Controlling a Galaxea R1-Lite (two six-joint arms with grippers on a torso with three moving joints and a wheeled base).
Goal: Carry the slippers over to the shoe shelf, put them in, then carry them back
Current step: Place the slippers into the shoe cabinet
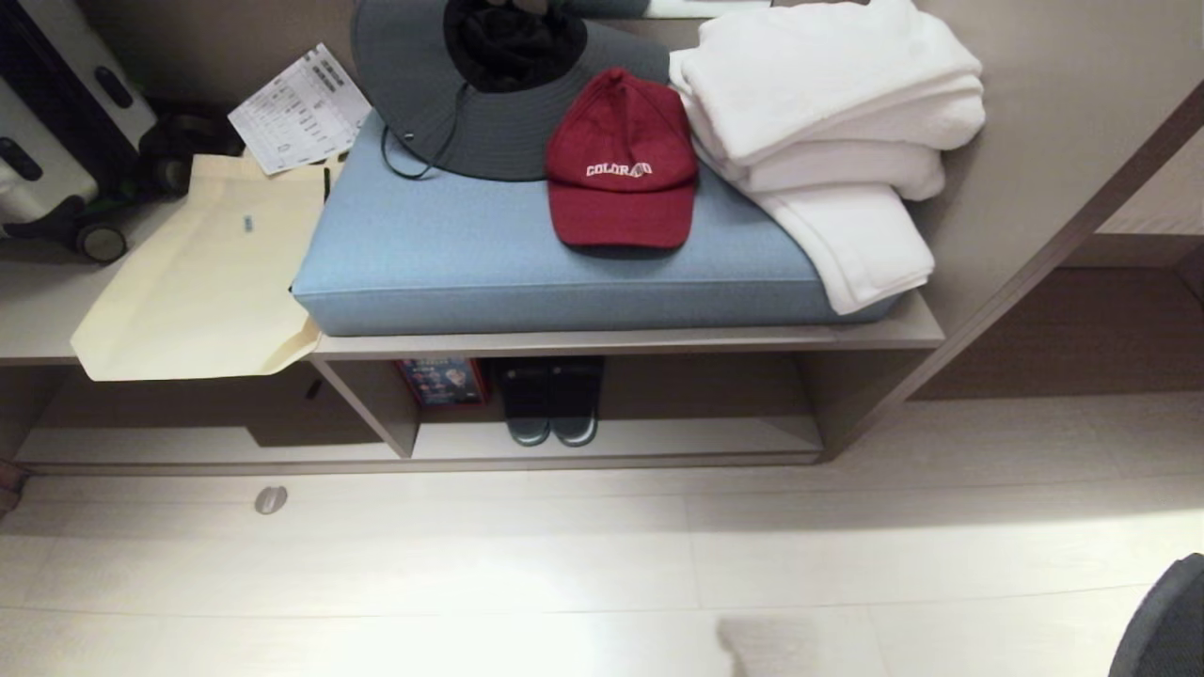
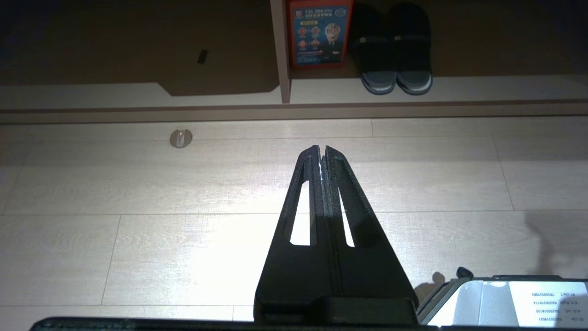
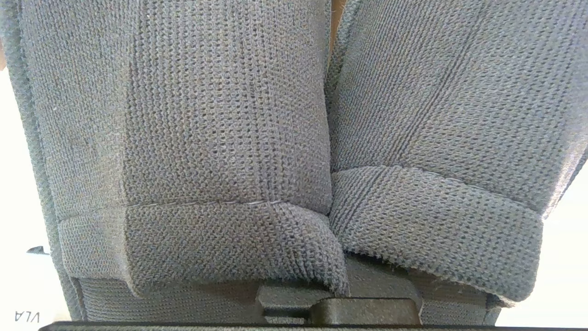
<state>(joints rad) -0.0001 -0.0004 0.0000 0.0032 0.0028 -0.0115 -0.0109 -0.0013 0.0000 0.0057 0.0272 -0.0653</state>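
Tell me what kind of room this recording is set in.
Probably a hotel room or home entryway. A built-in bench with a blue cushion holds folded white towels and a red cap, a suitcase stands to the left, and a shoe cubby underneath holds dark slippers.

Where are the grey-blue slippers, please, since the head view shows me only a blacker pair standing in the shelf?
Observer: The grey-blue slippers fill the right wrist view, side by side, right up against the right gripper, which is shut on them.
Operator: Thank you. Is the left gripper carrying anything?
Observer: No. The left gripper is shut and empty, above the bare floor in front of the shelf.
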